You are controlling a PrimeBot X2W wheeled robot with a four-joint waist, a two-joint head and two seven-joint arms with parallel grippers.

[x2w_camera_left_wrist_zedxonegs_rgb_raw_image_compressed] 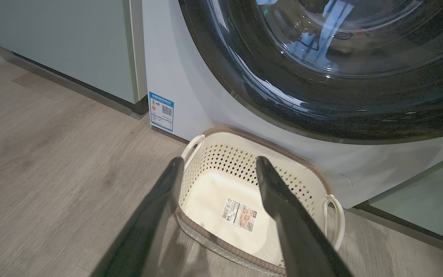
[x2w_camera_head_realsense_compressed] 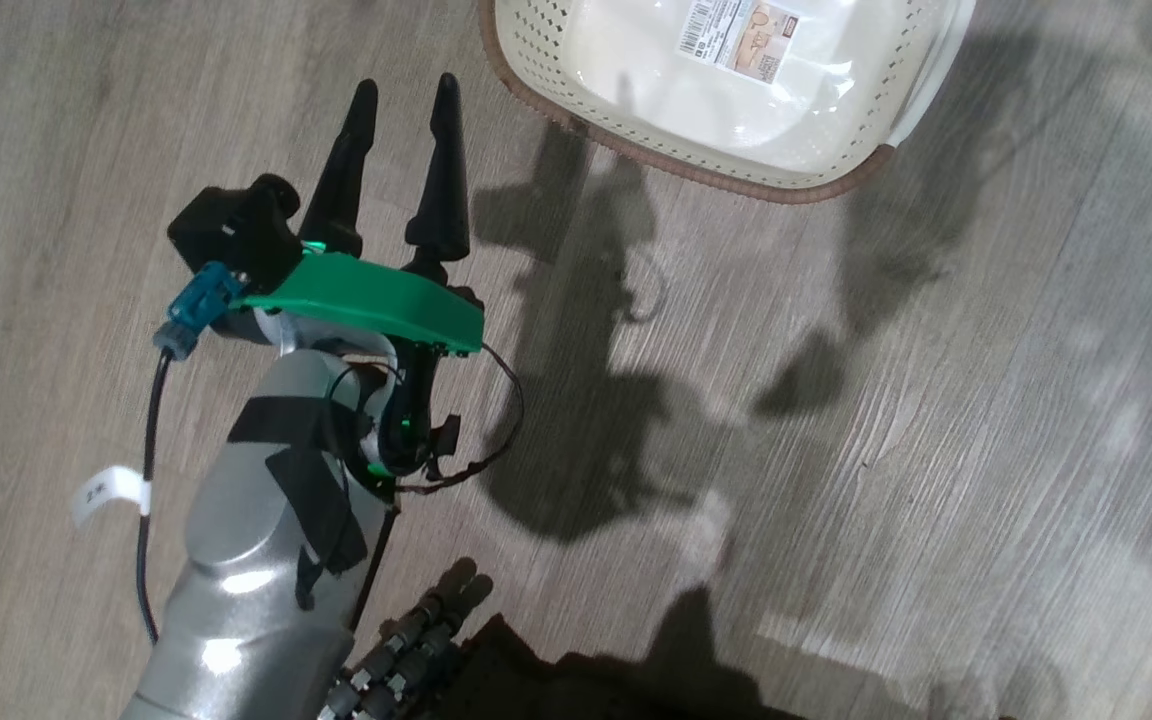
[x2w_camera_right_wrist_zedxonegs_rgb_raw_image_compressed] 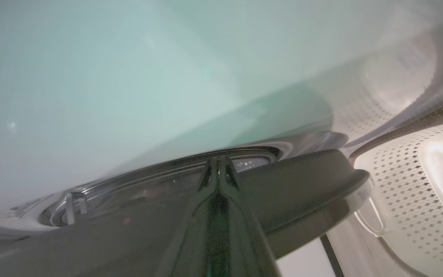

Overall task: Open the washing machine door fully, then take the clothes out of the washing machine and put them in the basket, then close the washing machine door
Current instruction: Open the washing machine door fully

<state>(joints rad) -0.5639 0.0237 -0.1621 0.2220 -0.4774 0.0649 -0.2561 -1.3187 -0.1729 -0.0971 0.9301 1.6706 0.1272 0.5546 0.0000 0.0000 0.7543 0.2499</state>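
Wrist views: the washing machine door (x2w_camera_left_wrist_zedxonegs_rgb_raw_image_compressed: 321, 111) stands ajar with its glossy black rim, as far as I can see, a little away from the white front of the washing machine (x2w_camera_left_wrist_zedxonegs_rgb_raw_image_compressed: 175, 69). So I judge the very first step, opening it, is the one in hand. Just below the door, the basket (x2w_camera_left_wrist_zedxonegs_rgb_raw_image_compressed: 229, 159) sits on the wood floor (x2w_camera_left_wrist_zedxonegs_rgb_raw_image_compressed: 52, 154) close against the machine's base, holding nothing but a sticker (x2w_camera_left_wrist_zedxonegs_rgb_raw_image_compressed: 240, 214).

The left pincer (x2w_camera_left_wrist_zedxonegs_rgb_raw_image_compressed: 219, 159) hangs spread wide and empty, aimed at the basket, near it but apart. In the right wrist view the right pincer (x2w_camera_right_wrist_zedxonegs_rgb_raw_image_compressed: 218, 169) has its two fingers pressed together, pinching nothing. Its tip is close up against the door's black rim; whether it touches I cannot tell.

The next move, to my eye, calls for that closed tip to catch the rim's edge and swing the door all the way out, passing clear of the basket below, before either arm reaches in for the clothes.
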